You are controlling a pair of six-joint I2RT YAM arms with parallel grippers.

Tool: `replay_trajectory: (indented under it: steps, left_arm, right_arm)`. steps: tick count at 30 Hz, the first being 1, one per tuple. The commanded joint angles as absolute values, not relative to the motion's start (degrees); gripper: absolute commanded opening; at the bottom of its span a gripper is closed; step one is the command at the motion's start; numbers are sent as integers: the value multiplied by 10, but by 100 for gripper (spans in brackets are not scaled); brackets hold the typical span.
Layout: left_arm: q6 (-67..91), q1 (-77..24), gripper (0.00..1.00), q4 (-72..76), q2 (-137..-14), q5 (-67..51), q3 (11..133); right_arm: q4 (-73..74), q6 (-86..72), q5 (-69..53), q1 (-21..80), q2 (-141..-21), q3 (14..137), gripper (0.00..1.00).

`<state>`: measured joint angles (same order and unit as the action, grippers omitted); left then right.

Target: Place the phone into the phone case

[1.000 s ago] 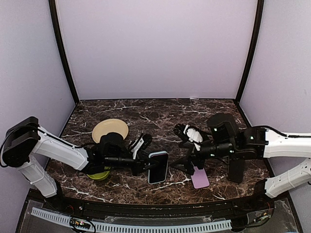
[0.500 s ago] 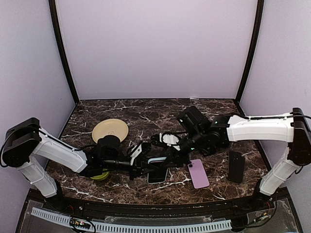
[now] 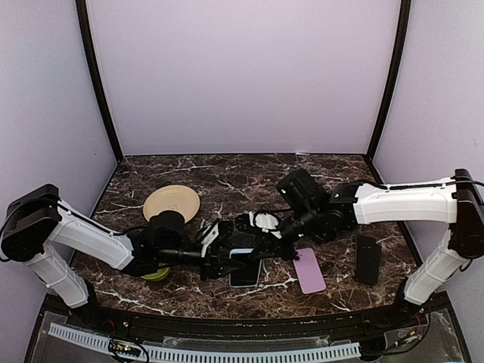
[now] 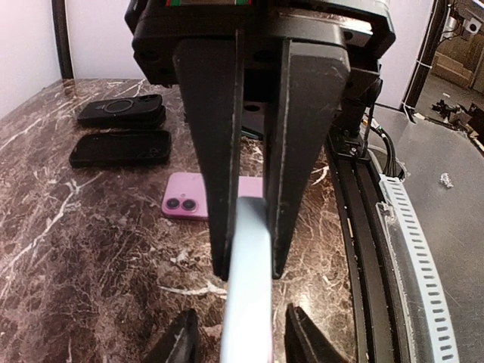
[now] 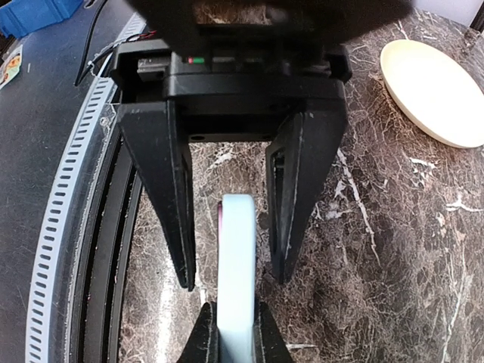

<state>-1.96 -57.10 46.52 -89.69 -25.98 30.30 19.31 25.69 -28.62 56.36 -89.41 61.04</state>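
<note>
Right wrist view: nearest, right gripper (image 5: 233, 333) pinched on the thin edge of the light-blue slab (image 5: 236, 242); phone or case, hard to tell edge-on. Just beyond, left gripper (image 5: 232, 280) spread, clear of both faces. Reads as a hand-over step. Farther off on the marble table (image 3: 227, 174), cream plate. Next: close left gripper on the slab, then let go with the right.

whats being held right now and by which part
The right pincer grips the light blue phone across its flat faces, near one edge. The left pincer stands open around it, not touching.
</note>
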Motion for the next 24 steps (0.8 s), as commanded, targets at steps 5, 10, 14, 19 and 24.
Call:
replay_trajectory:
  steps: [5, 10, 14, 19, 24]
  left_arm:
    - [-9, -572, 3, 455, -854, -239, 281]
    - [19, -568, 0, 476, -839, -240, 276]
    - [49, -562, 0, 523, -819, -292, 272]
    - [63, -562, 0, 507, -821, -338, 298]
    - [104, -562, 0, 577, -828, -364, 288]
  right_arm:
    - [178, 257, -270, 563, -881, 599, 7]
    - [120, 197, -282, 562, -869, 548, 53]
    - [9, 115, -325, 562, -853, 492, 52]
    - [-115, 40, -351, 564, -842, 459, 36]
    - [-129, 13, -372, 564, -843, 452, 18]
